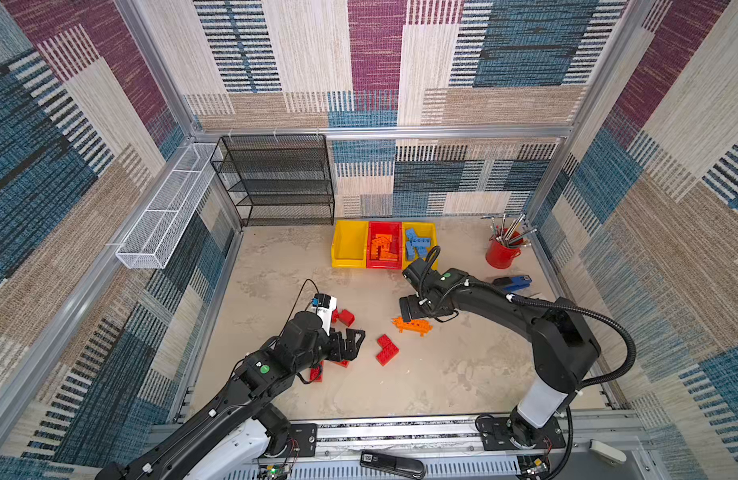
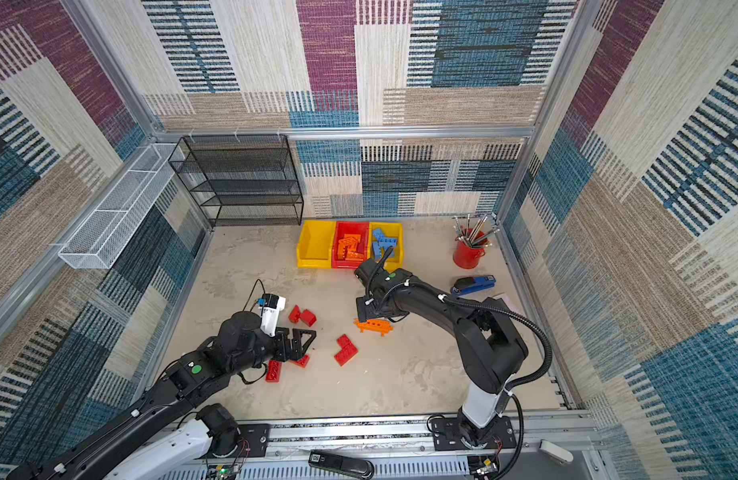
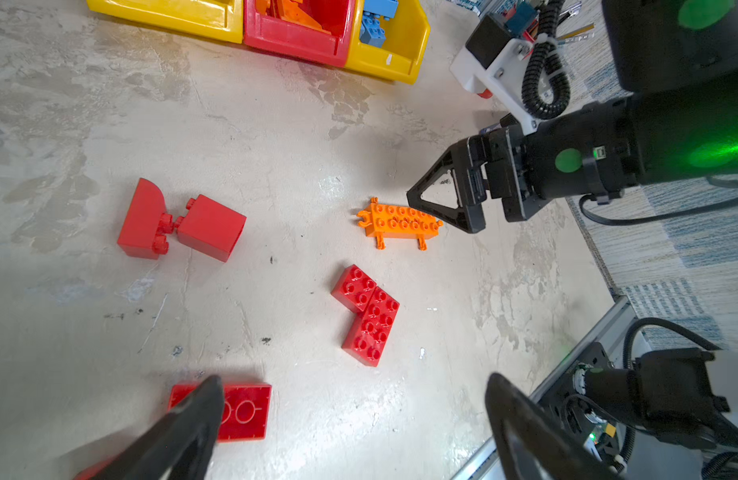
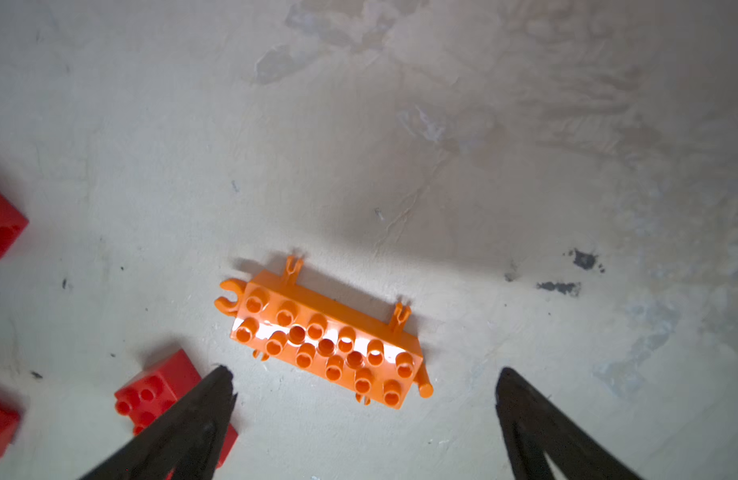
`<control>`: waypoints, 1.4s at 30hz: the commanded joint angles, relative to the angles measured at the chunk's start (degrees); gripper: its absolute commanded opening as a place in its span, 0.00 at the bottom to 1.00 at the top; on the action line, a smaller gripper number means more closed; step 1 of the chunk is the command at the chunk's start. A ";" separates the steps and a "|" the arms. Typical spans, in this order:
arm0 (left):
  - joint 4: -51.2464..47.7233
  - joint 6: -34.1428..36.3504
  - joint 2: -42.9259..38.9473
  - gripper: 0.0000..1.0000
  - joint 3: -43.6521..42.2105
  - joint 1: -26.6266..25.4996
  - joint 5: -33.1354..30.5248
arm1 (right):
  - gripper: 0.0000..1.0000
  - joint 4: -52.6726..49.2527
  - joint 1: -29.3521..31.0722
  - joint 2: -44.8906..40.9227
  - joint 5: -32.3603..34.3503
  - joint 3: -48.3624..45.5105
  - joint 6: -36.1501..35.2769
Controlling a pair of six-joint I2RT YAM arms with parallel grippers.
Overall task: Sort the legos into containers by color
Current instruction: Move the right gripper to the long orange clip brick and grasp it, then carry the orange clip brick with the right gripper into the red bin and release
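The right hand (image 4: 364, 376) is hovering wide open above the orange piece (image 4: 325, 336), which is lying studs-up on the tabletop (image 4: 483, 166), well apart from the red bin (image 1: 384, 264) that is holding the other orange bricks. The jaws are lining up almost along its length. Turning the wrist to span the narrow width, between the side clips, looks better before descending. The left hand (image 3: 354, 380) is hanging open over a red brick (image 3: 246, 411).

Your left arm (image 1: 255, 374) reaches in from the near left, wrist low, left jaws spread wide and empty, pointing right. Your right arm (image 1: 558, 345) arches up from the near right, forearm stretched left, right jaws wide apart, empty, aimed down at the table (image 1: 442, 374)
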 commanded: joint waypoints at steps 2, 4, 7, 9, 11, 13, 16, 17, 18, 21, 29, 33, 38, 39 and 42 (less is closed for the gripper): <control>-0.49 -1.16 -0.28 0.99 0.30 0.02 -0.81 | 0.99 1.58 0.11 -0.25 -3.10 -0.41 -12.53; -0.51 -1.35 -0.55 0.99 0.28 0.00 -0.99 | 0.99 1.53 0.09 -0.30 -3.07 -1.05 -15.06; -0.32 -1.26 -0.48 0.99 0.36 0.02 -1.08 | 0.99 2.41 0.11 0.27 -3.51 -1.45 -18.80; -0.39 -1.09 0.00 0.99 0.69 0.00 -1.07 | 0.97 2.45 0.11 1.39 -4.31 -0.98 -20.17; -0.46 -1.00 0.43 0.99 1.15 0.03 -0.77 | 0.95 2.89 0.35 2.28 -4.86 -0.95 -21.55; -0.50 -0.99 0.63 0.99 1.36 0.01 -0.58 | 0.94 3.87 0.74 2.84 -4.88 -1.38 -22.75; -0.46 -0.91 0.64 0.99 1.33 0.01 -0.74 | 0.90 4.89 0.98 4.20 -5.54 -1.39 -24.26; -0.48 -0.91 0.72 0.99 1.33 0.02 -0.82 | 0.88 5.06 1.07 4.72 -5.31 -1.31 -24.66; -0.54 -0.83 0.72 0.99 1.42 0.05 -0.81 | 0.86 5.07 1.07 5.26 -4.89 -1.19 -25.01; -0.79 -0.91 0.59 0.99 1.52 0.00 -0.81 | 0.82 4.81 1.05 6.19 -5.15 -1.12 -25.77; -1.22 -0.98 -0.26 0.99 1.20 0.00 -1.60 | 0.60 6.05 1.07 6.02 -6.89 -2.98 -26.10; -1.31 -0.95 -0.46 0.99 1.12 0.01 -1.81 | 0.59 6.21 1.07 6.53 -7.05 -3.76 -26.04; -1.99 -0.91 -1.25 0.99 0.98 0.00 -2.49 | 0.41 6.14 1.03 7.08 -7.25 -3.59 -25.47; -2.14 -0.85 -1.43 0.99 1.11 0.00 -2.64 | 0.37 6.05 1.03 7.10 -7.25 -3.49 -25.30; -2.63 -0.70 -1.79 0.99 1.38 0.00 -3.17 | 0.33 5.95 1.08 6.82 -7.09 -2.92 -24.43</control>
